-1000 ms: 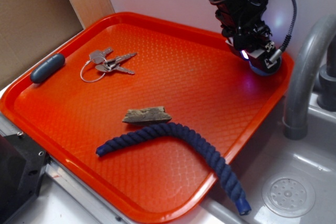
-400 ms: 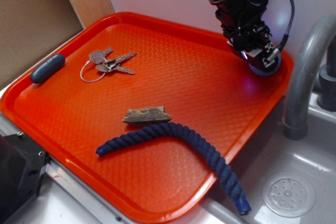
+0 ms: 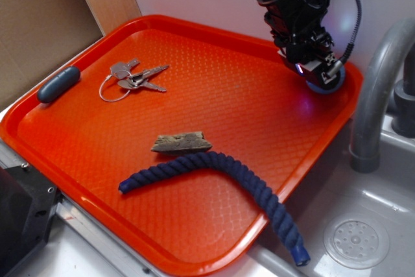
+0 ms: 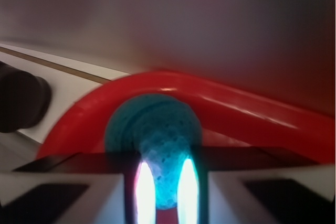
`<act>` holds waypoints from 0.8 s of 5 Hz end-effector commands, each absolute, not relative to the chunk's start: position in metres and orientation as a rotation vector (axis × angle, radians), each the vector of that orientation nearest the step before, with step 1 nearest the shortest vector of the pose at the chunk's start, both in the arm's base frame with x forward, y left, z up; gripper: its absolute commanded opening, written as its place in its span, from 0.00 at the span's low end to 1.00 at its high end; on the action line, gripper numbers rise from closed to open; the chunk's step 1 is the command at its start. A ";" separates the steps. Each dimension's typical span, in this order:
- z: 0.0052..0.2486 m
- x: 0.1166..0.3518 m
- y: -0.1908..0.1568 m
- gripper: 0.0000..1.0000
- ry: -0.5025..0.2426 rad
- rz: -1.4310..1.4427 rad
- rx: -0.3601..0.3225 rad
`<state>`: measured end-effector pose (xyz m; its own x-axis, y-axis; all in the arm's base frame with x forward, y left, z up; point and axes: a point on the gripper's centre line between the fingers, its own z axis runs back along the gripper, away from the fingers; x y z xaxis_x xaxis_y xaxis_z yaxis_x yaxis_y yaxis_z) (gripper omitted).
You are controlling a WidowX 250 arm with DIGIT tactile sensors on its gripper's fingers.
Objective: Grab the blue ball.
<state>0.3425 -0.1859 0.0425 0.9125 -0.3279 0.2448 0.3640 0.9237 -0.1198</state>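
At the same height as earlier, the end effector (image 3: 316, 72) was seen astride the ball (image 3: 326, 84) in the tray's (image 3: 194, 225) far corner, closure unclear. Light, smooth-rolling; its widest middle should be gripped.

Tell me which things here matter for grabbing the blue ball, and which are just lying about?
Part of the job:
ball, in the tray's far corner
gripper, down over the ball
tray

Just lying about:
keys
rope
wood scrap
capsule
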 end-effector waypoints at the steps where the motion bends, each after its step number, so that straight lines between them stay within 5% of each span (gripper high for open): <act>1: 0.170 0.282 -0.124 0.00 -0.331 -0.233 -0.006; 2: 0.232 0.244 -0.086 0.00 -0.129 -0.149 0.080; 3: 0.256 0.199 -0.039 0.00 -0.032 -0.087 0.077; 4: 0.253 0.151 -0.001 0.00 0.037 0.030 0.087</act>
<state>0.1577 0.0133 0.2373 0.9976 0.0365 -0.0596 -0.0317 0.9963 0.0793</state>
